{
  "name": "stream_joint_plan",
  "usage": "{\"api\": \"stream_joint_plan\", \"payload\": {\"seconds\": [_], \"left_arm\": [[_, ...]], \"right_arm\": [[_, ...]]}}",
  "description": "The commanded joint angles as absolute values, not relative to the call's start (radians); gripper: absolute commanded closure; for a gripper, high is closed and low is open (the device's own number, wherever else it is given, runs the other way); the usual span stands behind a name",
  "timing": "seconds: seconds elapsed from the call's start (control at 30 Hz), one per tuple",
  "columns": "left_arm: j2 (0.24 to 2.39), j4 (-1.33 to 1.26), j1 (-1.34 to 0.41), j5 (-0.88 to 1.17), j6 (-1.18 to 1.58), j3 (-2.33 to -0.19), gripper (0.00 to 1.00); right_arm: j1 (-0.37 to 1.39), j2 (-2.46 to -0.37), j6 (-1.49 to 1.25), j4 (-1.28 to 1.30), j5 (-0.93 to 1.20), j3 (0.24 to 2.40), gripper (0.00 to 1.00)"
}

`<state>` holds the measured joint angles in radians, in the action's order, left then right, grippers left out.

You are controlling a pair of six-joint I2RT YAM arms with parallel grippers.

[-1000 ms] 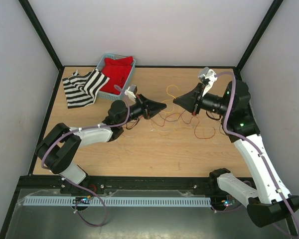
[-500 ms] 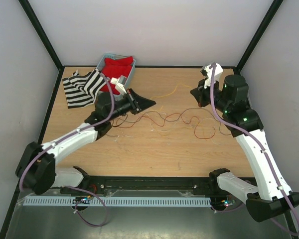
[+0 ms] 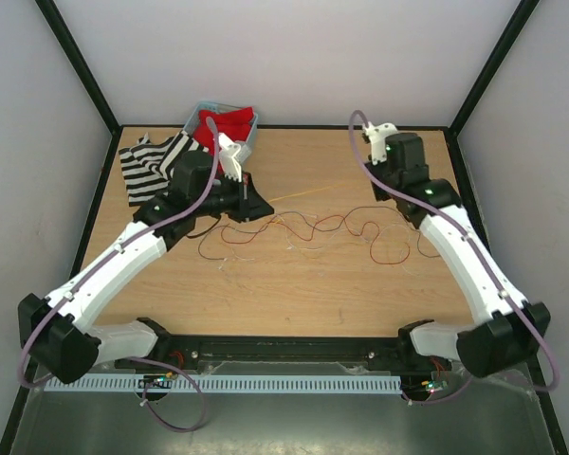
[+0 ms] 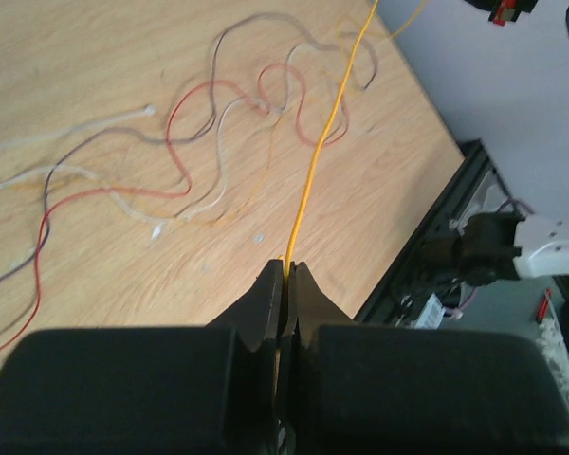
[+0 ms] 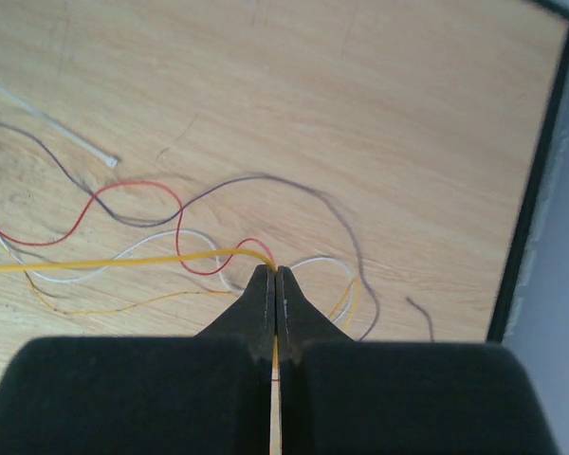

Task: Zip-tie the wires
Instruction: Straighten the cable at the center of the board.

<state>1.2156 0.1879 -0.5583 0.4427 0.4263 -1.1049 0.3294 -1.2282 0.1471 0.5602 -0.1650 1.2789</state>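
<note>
The wires lie as a loose string of red, brown, pale and orange loops across the middle of the table. One yellow wire is lifted out of them and runs nearly straight between the two grippers. My left gripper is shut on one end of this yellow wire; in the top view it sits at the left end of the bunch. My right gripper is shut on the other end of the yellow wire, above the right end of the bunch. A whitish plastic strip lies flat beside the loops.
A blue basket holding red cloth stands at the back left, with a striped black-and-white cloth beside it. Black frame rails border the table, close to the right arm on the right side.
Both arms have swung apart. The yellow wire, loose before, is now pulled out between them. The left gripper's jaws have closed on it.
</note>
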Motion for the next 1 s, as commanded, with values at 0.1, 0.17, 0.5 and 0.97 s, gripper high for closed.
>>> {"api": "stream_joint_plan", "payload": {"seconds": [0.1, 0.17, 0.5, 0.97], "left_arm": [[1.271, 0.351, -0.406, 0.61, 0.299, -1.067, 1.0], [1.28, 0.353, -0.365, 0.628, 0.298, -1.046, 1.0], [1.332, 0.337, -0.271, 0.646, 0.288, -0.954, 1.0], [1.478, 0.356, -0.244, 0.464, 0.231, -0.934, 1.0]], "right_arm": [[0.371, -1.374, 0.084, 0.526, -0.209, 1.176, 1.0], [0.376, -1.4, 0.067, 0.487, -0.207, 1.141, 1.0], [0.414, -1.548, -0.009, 0.321, -0.068, 1.038, 1.0], [0.485, -1.745, -0.037, 0.233, -0.022, 1.042, 1.0]]}}
